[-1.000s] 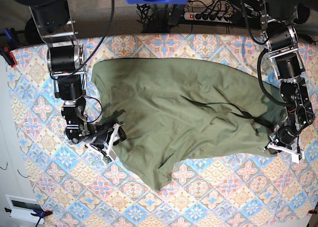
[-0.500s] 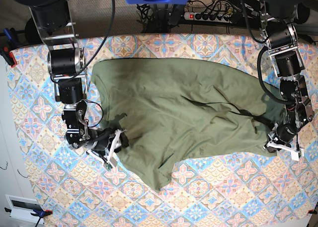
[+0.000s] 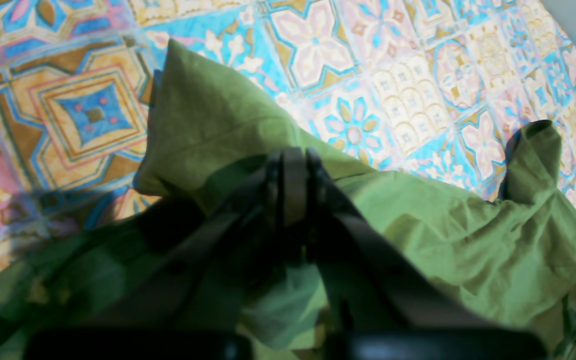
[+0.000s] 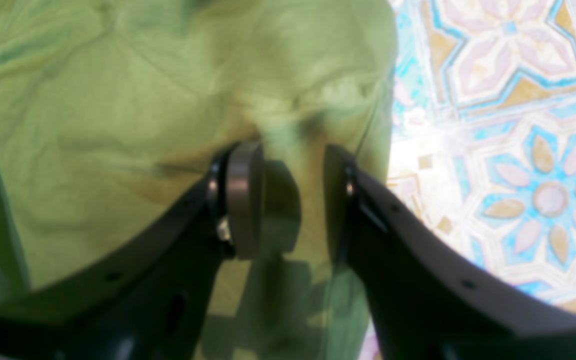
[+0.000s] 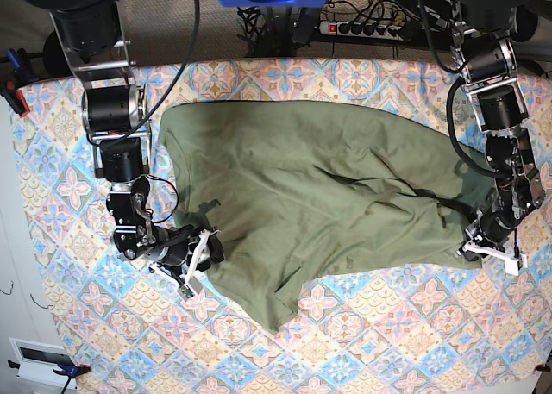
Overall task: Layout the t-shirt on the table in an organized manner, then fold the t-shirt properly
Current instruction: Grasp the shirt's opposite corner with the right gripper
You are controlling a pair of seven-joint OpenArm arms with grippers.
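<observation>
The olive-green t-shirt lies spread and wrinkled across the patterned table, with one flap pointing toward the front edge. On the right side of the base view, my left gripper is shut on the shirt's right corner. The left wrist view shows its fingers pressed together with t-shirt bunched around them over the table. My right gripper sits at the shirt's left edge. Its jaws stand apart over t-shirt fabric, next to bare table.
A power strip with cables lies behind the table's back edge. A black and red clamp grips the table's left edge. Both arms' upper links hang over the back corners.
My right gripper has slid a little toward the front along the shirt's left edge. My left gripper has crept slightly back, still holding the corner.
</observation>
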